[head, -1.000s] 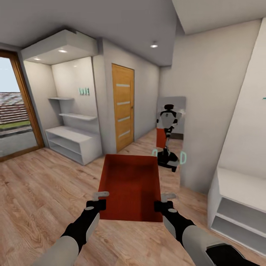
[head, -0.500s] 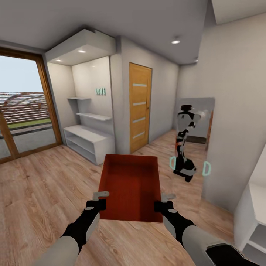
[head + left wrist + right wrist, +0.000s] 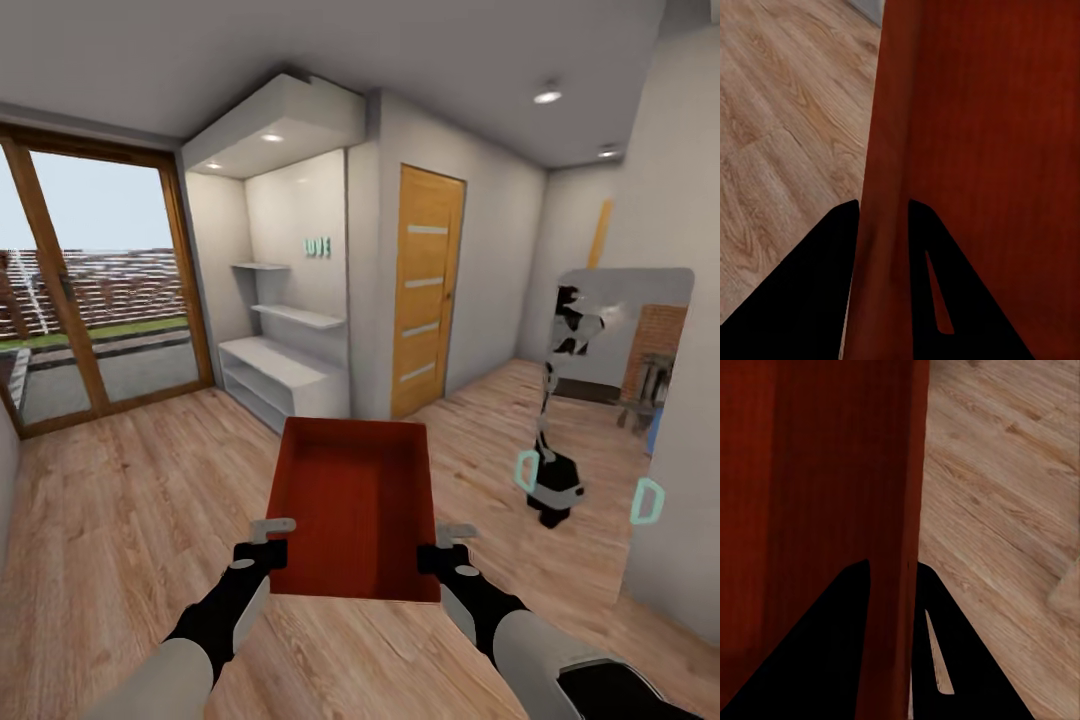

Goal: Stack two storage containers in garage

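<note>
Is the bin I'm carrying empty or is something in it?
Empty: the storage container shows only its bare ribbed red inside, held by left gripper and right gripper.

View swung left: glass doors [image 3: 100,290] fuller, mirror [image 3: 620,400] farther right.

Home interior, wood-plank floor [image 3: 110,520], glass doors [image 3: 95,290], white shelving [image 3: 285,375], panel door [image 3: 428,290]
</note>
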Available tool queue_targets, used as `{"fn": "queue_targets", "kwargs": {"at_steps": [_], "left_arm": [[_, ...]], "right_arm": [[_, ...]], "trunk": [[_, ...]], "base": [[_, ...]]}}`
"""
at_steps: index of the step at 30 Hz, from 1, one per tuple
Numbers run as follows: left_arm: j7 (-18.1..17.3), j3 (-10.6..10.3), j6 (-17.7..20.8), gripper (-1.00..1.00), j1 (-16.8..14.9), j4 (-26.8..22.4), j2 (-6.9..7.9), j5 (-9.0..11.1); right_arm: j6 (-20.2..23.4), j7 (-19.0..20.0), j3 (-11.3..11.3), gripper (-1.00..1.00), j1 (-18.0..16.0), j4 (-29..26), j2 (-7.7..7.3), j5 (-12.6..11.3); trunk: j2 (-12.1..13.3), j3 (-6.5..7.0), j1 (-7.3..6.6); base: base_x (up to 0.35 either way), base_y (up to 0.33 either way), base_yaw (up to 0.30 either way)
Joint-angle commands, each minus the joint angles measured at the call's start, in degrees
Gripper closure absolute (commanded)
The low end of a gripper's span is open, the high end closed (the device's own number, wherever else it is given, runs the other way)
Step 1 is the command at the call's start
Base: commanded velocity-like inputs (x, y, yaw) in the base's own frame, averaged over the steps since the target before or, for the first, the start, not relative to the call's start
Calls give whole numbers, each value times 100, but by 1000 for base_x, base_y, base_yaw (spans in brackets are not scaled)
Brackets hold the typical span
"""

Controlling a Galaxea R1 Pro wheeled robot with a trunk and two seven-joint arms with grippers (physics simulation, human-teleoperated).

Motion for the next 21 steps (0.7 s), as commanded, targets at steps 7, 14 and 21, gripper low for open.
{"fn": "queue_targets", "kwargs": {"at_steps": [7, 14, 21], "left_arm": [[257, 73, 45, 100, -3, 1, -57, 397], [257, 72, 43, 100, -3, 0, -56, 399], [257, 78, 50, 100, -3, 20, -57, 397]], "right_arm": [[-244, -468, -177, 100, -4, -13, 3, 6], [-245, -459, -180, 100, -4, -13, 10, -2], [-245, -459, -181, 100, -4, -13, 11, -3]], "trunk": [[-7, -9, 5], [-7, -9, 5], [-7, -9, 5]], "base": [[322, 0, 212], [322, 0, 14], [322, 0, 0]]}}
